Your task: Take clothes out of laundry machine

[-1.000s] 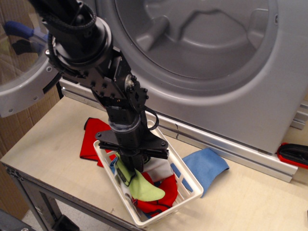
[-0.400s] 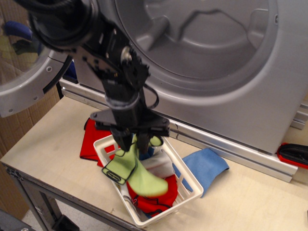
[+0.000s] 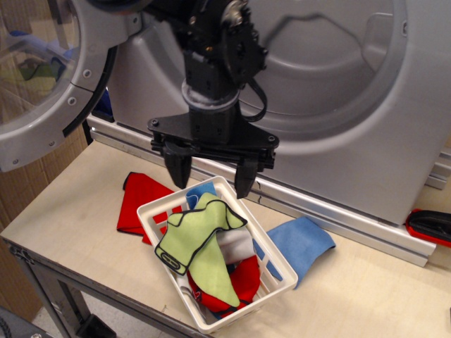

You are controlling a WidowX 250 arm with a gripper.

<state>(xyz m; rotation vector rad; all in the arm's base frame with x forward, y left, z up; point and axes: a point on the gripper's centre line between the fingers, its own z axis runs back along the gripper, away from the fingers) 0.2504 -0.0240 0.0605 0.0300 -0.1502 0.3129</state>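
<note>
Released since the earlier frame, the small lime-green cloth with black edging (image 3: 199,246) is now draped across the white slatted plastic basket (image 3: 275,278), over red (image 3: 243,278) and blue cloths. Black gripper (image 3: 211,176) is raised clear above the basket rim, jaws spread wide and empty, open air between fingertips and cloth. Large grey front-loading machine (image 3: 338,105) is seen behind, round door (image 3: 42,84) swung left.

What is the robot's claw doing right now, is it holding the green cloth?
Gripper: open, holding nothing; the green cloth lies in the white basket below it.
</note>
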